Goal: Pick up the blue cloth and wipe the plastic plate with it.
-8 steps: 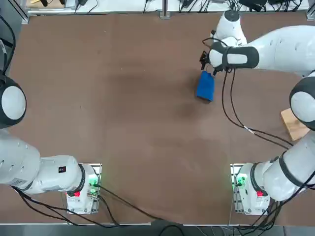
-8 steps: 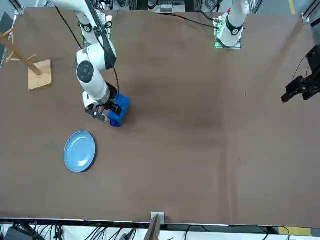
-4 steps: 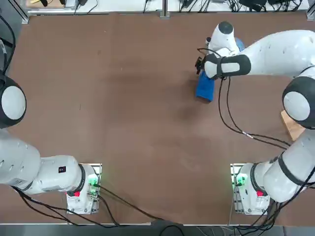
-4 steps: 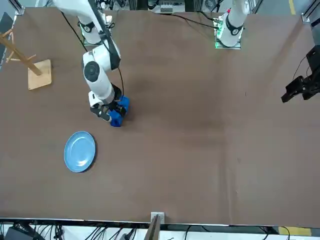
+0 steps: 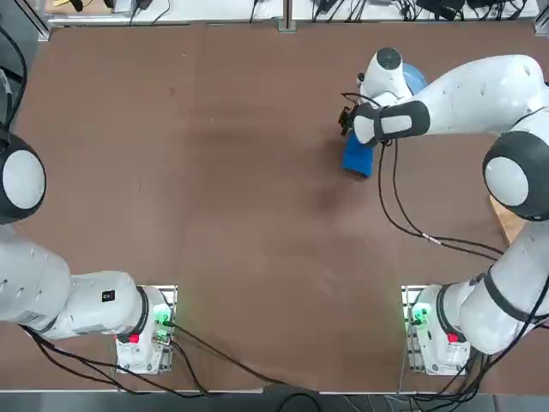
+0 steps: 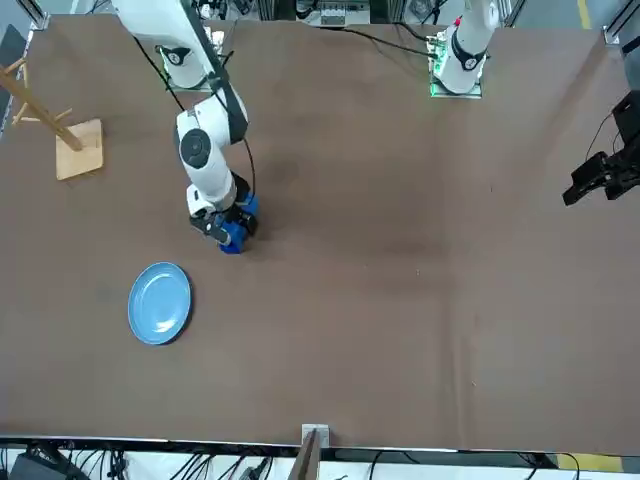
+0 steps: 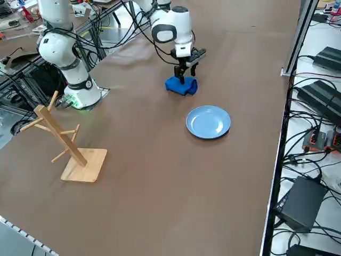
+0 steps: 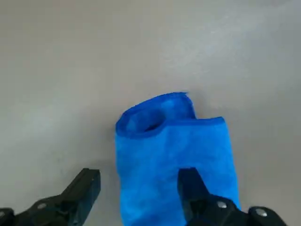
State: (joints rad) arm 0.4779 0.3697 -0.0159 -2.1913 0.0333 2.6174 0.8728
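The right jaws hang over the cloth [image 7: 180, 86], before the plate [image 7: 208, 122].

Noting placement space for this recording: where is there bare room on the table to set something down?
Bare: between the blue plate and wooden stand, and the broad middle between both arms. Crowded: around the blue cloth, under the right gripper.

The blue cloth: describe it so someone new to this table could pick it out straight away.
On the big brown table, find the white right robot arm; its open black claw hovers over a bunched royal-blue fabric cloth. Close by lies a round, pale sky-blue plastic plate; the cloth is the darker, soft, folded one, without the plate's smooth raised rim.
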